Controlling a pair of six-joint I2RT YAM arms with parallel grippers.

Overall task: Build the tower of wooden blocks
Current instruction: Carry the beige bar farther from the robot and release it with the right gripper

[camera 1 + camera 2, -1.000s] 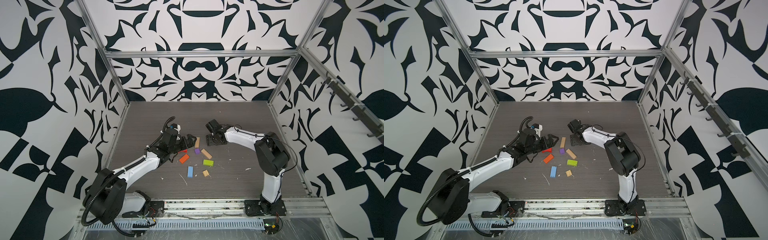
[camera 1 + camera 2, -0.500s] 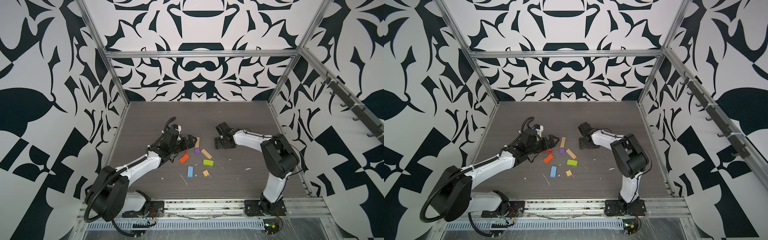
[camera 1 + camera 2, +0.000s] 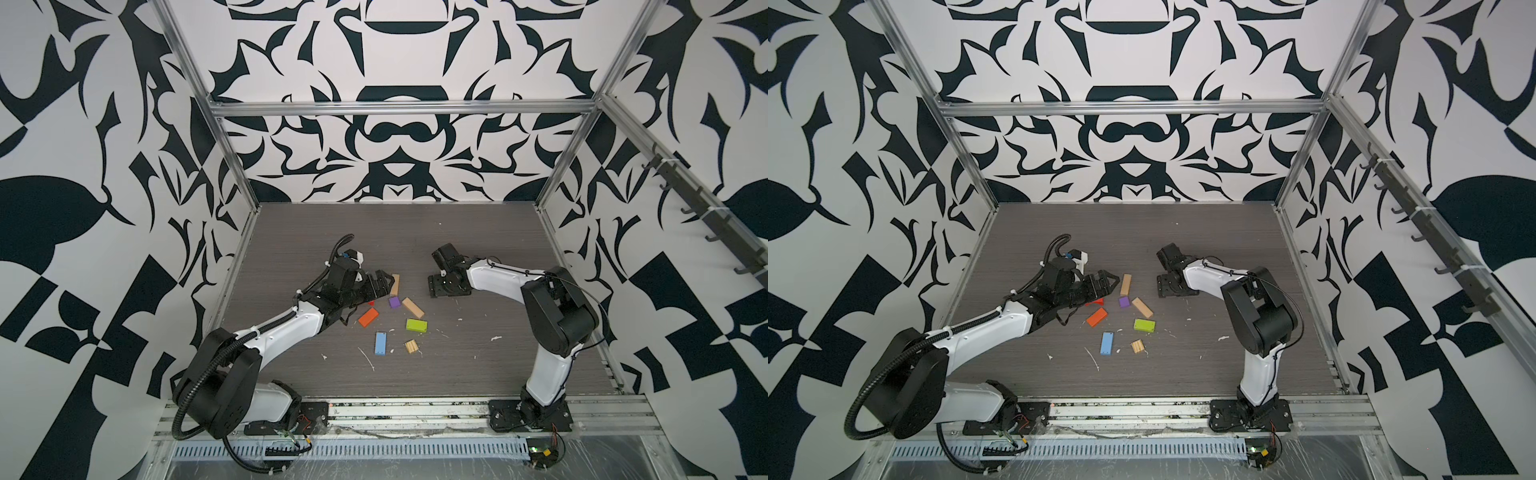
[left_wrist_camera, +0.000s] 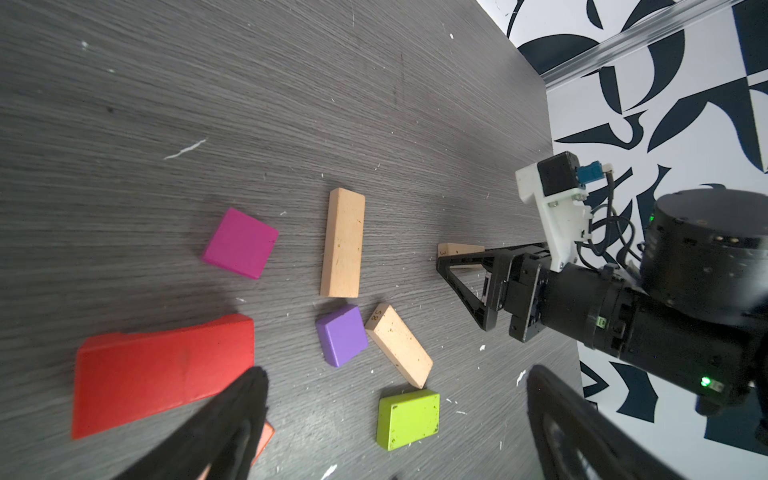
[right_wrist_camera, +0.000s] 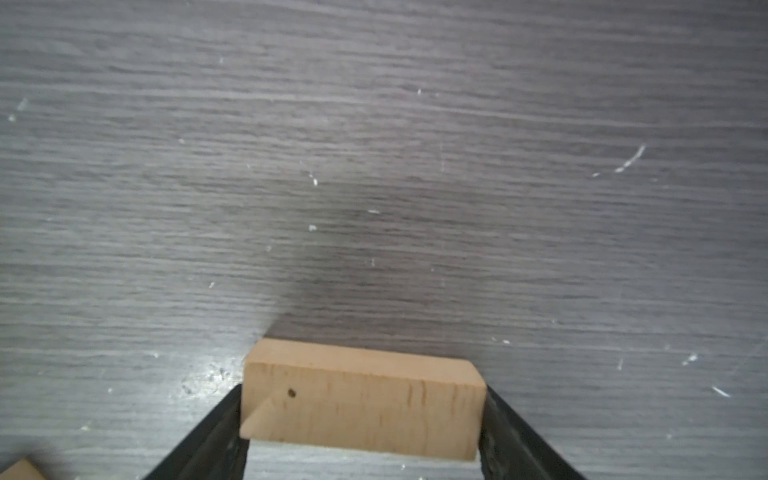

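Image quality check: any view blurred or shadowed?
Right wrist view: soft all over, tan wood plank fuzzy-edged, dark shadow on the grey wood-grain table beyond it. Left wrist view: magenta wood cube crisp. Both top views: sharp, evenly lit.

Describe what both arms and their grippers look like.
The left arm and right arm have white links between bulky black joints. The left gripper and right gripper are black, with triangular open-frame fingers. A ribbed black hose loops from the left arm's base.
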